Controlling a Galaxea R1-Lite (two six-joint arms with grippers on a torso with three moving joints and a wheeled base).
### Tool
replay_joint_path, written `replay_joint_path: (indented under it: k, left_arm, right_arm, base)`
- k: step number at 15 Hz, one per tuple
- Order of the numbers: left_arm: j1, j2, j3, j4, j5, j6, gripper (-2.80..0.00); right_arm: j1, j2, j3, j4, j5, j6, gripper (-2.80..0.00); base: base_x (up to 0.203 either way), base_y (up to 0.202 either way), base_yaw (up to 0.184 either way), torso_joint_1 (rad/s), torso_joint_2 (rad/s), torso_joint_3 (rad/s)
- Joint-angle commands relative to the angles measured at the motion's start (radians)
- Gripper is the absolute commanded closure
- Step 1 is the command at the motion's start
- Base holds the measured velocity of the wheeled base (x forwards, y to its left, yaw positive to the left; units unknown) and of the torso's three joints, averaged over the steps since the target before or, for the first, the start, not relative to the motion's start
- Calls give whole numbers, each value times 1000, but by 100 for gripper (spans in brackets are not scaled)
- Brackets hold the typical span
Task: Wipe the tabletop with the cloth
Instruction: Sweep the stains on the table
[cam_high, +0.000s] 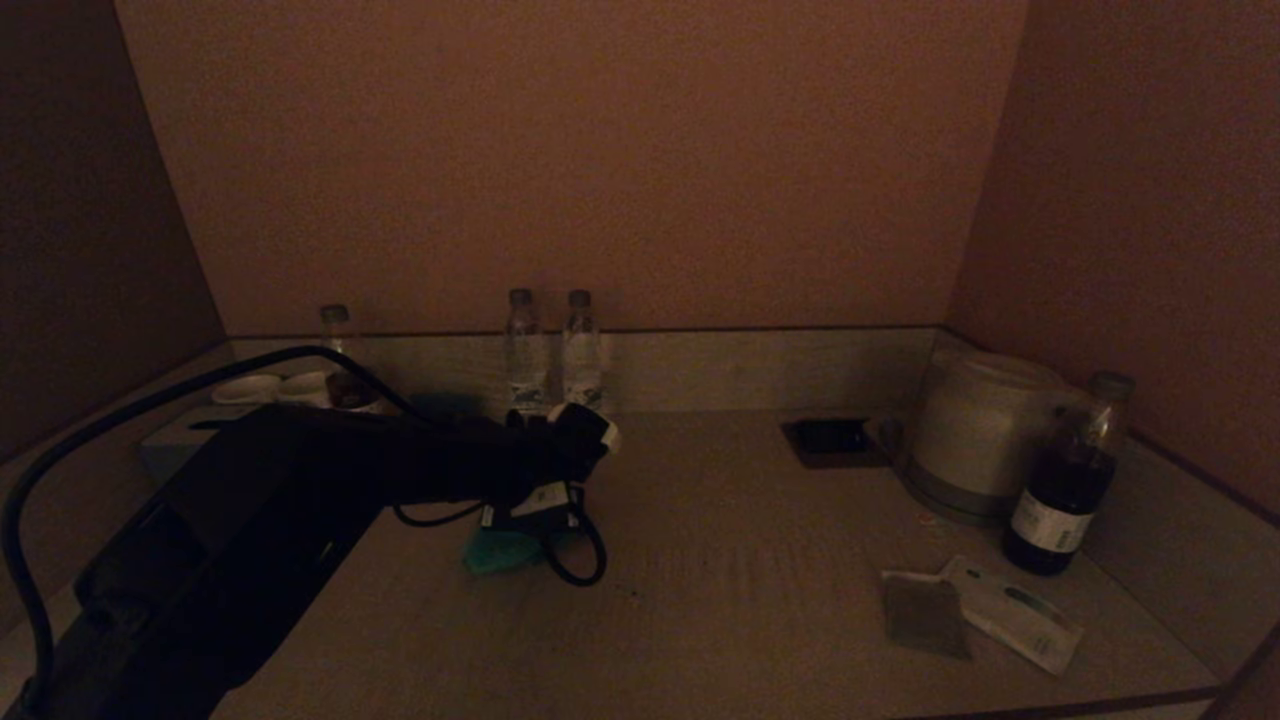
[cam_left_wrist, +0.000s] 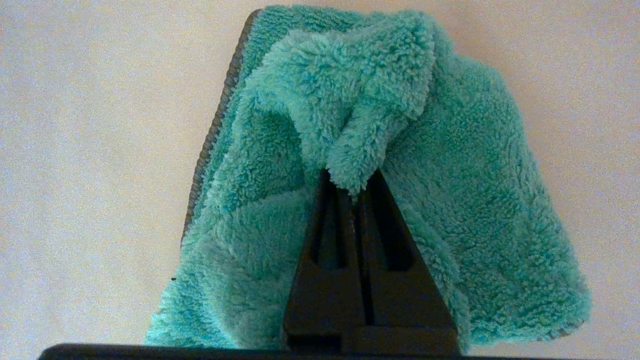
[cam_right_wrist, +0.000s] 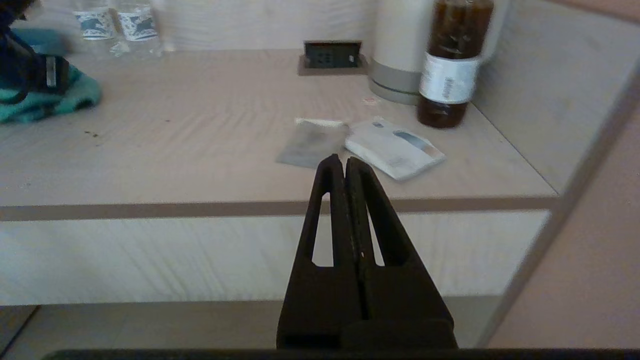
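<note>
A fluffy teal cloth (cam_left_wrist: 450, 165) lies bunched on the pale wooden tabletop (cam_high: 740, 560). My left gripper (cam_left_wrist: 356, 186) is shut on a raised fold of the cloth and presses down over it. In the head view the cloth (cam_high: 500, 550) peeks out under the left gripper (cam_high: 535, 520), left of the table's middle. The cloth also shows far off in the right wrist view (cam_right_wrist: 45, 100). My right gripper (cam_right_wrist: 340, 161) is shut and empty, held off the table in front of its front edge, out of the head view.
Two water bottles (cam_high: 550, 350) stand at the back wall, a third (cam_high: 338, 350) by white cups (cam_high: 270, 388) at the back left. A kettle (cam_high: 975, 430), a dark bottle (cam_high: 1065, 490), a socket plate (cam_high: 832, 440) and two sachets (cam_high: 975, 610) are at the right.
</note>
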Motion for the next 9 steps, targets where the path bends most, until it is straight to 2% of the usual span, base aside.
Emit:
replay_joint_path:
  k: [1,2,5,8,9]
  left_arm:
    - [36,24,-9,-57,5,25,0]
    - [41,25,-8,-66,5,31,0]
    - [72,38,-8,-247,-7,93,0]
    - [68,52,-8,-324,-21,135,0]
    - [52,57,-7,-382,-34,155,0]
  right_arm:
    - [0,0,0,0,0,0,0]
    - [0,0,0,0,0,0,0]
    - [0,0,0,0,0,0,0]
    - [0,0,0,0,0,0,0]
    - [0,0,0,0,0,0,0]
  base:
    - [0,0,0,0,0,0]
    - [0,0,0,0,0,0]
    - [0,0,0,0,0,0]
    - [0,0,0,0,0,0]
    - [0,0,0,0,0,0]
